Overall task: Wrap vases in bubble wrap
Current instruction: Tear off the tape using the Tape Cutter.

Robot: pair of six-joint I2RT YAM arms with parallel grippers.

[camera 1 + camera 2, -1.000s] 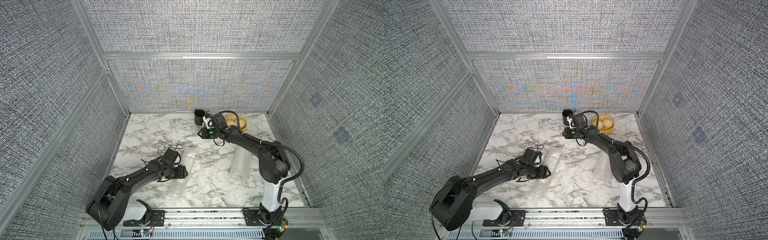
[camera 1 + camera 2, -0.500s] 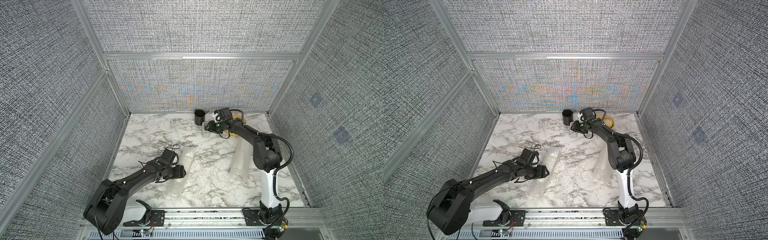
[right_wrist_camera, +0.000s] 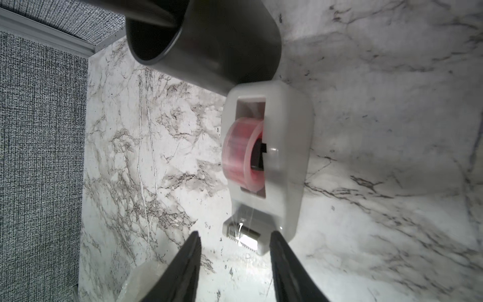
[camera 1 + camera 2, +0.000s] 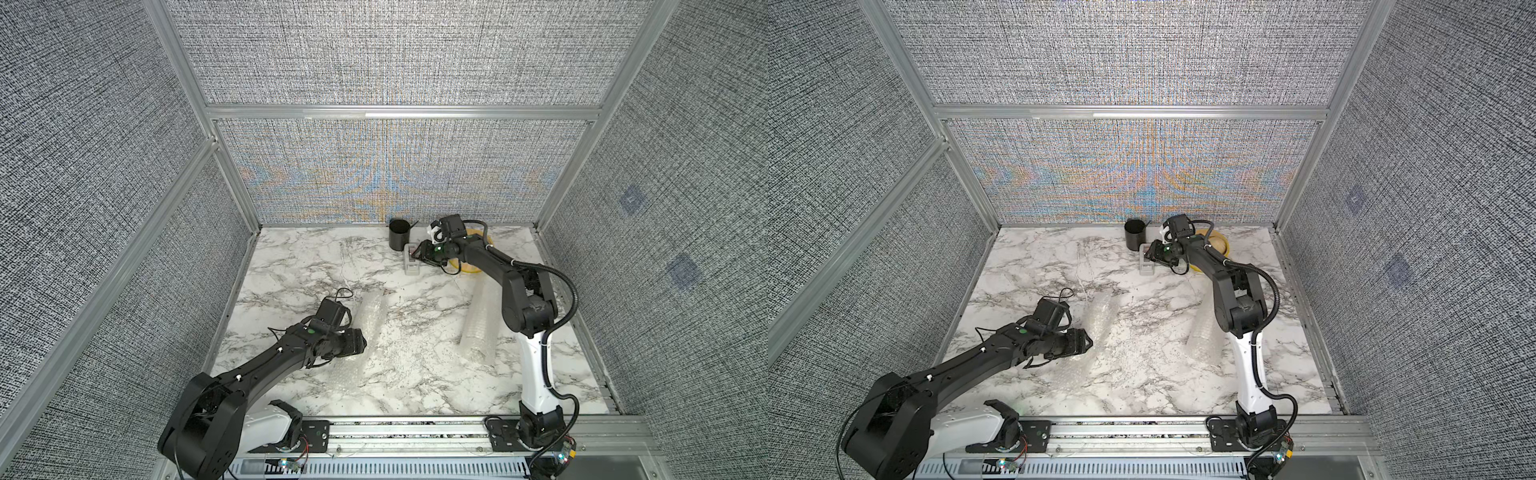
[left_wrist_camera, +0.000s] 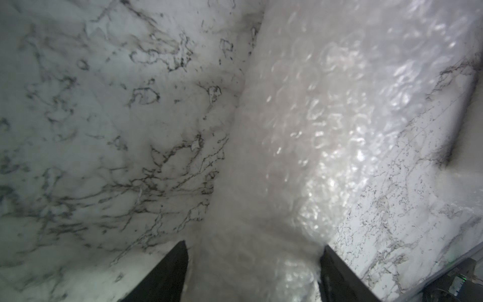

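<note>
No bare vase shows. A roll of bubble wrap [image 4: 371, 312] lies on the marble at front left; whether a vase is inside cannot be told. My left gripper [image 4: 360, 343] reaches across the roll. In the left wrist view the bubble wrap [image 5: 287, 136] fills the gap of the left gripper [image 5: 254, 247] and touches both fingers. A second bubble wrap roll [image 4: 478, 322] lies beside the right arm's base link. My right gripper [image 4: 418, 257] is at the back by a white tape dispenser [image 3: 287, 146]. There the right gripper [image 3: 234, 234] stands open around the cutter end, holding nothing.
A black cylindrical cup [image 4: 399, 236] stands against the back wall, touching the tape dispenser [image 4: 411, 266]. A yellow bowl [image 4: 473, 268] sits behind the right arm at the back right. Fabric walls with metal rails enclose the marble table [image 4: 299, 266] on three sides.
The right arm's wrist has swung back toward the rear wall, its gripper staying at the tape dispenser with the jaws a little wider. The left gripper stayed on the roll.
</note>
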